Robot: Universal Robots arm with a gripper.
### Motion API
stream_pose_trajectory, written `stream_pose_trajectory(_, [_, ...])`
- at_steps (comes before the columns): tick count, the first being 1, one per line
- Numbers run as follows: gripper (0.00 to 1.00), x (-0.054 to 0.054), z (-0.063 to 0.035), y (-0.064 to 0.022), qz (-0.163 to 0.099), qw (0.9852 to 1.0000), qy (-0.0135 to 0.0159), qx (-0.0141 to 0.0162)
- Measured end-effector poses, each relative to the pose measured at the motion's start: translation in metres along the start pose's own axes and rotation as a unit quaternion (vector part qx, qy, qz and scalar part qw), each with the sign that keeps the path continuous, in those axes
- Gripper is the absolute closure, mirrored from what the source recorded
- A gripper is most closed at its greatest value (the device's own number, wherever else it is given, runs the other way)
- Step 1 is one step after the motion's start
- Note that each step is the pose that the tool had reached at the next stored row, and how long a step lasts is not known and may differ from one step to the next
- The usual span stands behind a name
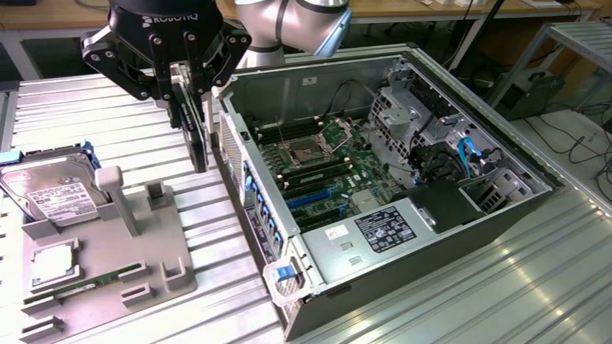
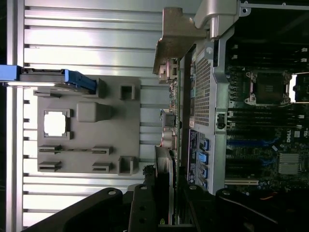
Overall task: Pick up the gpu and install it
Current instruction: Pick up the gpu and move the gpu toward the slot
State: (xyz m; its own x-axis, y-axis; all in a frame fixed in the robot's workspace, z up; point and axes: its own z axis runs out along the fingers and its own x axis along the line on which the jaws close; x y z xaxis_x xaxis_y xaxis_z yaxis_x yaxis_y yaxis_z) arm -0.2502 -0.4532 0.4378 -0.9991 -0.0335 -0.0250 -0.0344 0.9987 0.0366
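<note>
The gpu (image 1: 196,140) hangs edge-on in the air, thin and dark, between the grey holder tray and the open computer case. My gripper (image 1: 190,97) is shut on its upper edge. In the wrist view the gpu (image 2: 176,121) runs as a narrow green strip with its silver end bracket (image 2: 175,41) at the far end, just outside the case's side wall (image 2: 203,92). My gripper (image 2: 168,195) clamps the card's near end. The motherboard (image 1: 320,168) lies exposed inside the case, with blue slots (image 1: 311,201) toward the near side.
A grey holder tray (image 1: 143,251) on the slatted table carries a hard drive (image 1: 53,193), a square processor chip (image 1: 53,261) and a RAM stick (image 1: 91,282). The open case (image 1: 478,215) holds cables and a drive cage on the exterior view's right.
</note>
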Motion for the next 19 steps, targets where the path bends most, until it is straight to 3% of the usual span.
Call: stream_pose_trajectory(19, [0.73,-0.011,0.0003,-0.0004,0.0,1.0,-0.0001,0.0])
